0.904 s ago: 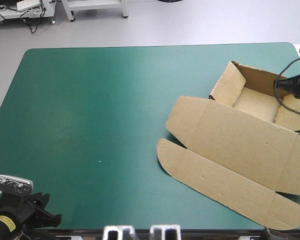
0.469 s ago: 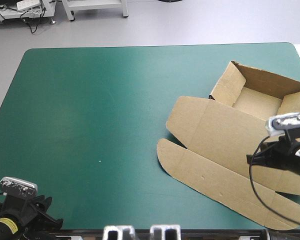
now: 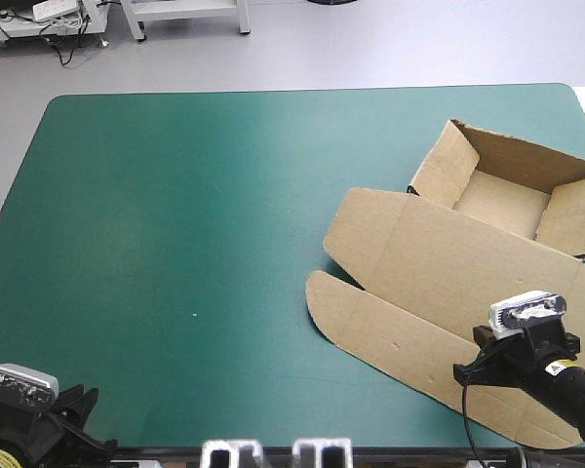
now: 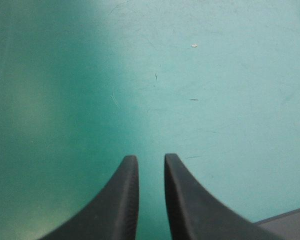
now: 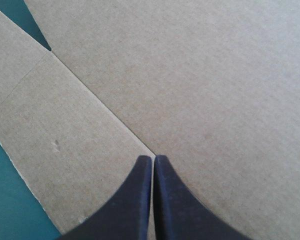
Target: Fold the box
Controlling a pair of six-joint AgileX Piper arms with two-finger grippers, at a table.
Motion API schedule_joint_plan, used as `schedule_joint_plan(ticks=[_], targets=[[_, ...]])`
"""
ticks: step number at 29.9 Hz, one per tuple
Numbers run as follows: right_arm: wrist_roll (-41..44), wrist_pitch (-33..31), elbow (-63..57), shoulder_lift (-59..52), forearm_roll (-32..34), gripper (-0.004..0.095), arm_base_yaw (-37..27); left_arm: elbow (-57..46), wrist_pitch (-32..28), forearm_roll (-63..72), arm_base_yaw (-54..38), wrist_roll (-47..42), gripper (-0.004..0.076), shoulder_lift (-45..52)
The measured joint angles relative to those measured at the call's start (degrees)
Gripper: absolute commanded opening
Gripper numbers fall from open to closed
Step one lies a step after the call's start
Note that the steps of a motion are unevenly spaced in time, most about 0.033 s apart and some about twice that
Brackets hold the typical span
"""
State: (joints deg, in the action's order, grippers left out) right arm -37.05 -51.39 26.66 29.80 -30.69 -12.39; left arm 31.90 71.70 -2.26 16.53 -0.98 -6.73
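From above, the right gripper is pulling back from the far tray end of the brown box and is now hanging over the lid's near flap. The box is sitting at the table's right, walls up and lid flat.

At the left wrist, the left gripper is idling all but closed and empty over the teal-green cover.

At the right wrist, the black fingers are pressing together, holding nothing. I'd say the tray is done.

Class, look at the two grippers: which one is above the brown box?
The right gripper: it is over the flat lid of the box; the left gripper has only teal-green cover beneath.
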Motion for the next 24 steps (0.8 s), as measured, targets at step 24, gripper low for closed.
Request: schedule_joint_plan(ticks=[24], targets=[[-2.9,1.4,-1.6,-0.2,-4.0,0.0002,0.0,0.0,0.1,0.7,0.0,0.0,0.0130,4.2]])
